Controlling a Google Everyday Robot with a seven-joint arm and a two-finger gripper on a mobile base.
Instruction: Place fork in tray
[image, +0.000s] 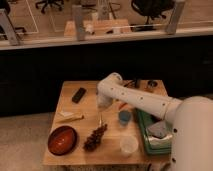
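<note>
None of the placement was found done: the fork (100, 120) was noted just below the gripper (102, 106) at mid-table, apart from the tray (143, 134), and whether it was grasped could not be told.

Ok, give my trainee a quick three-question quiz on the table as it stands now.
1. True or false: the fork already lies in the tray.
2. The gripper is over: A) the middle of the table; B) the red-brown bowl; C) the tray.
3. Which is closer to the gripper, the blue cup or the white cup?

Key: 1 false, it is just below the gripper, left of the tray. 2 A. 3 the blue cup.
</note>
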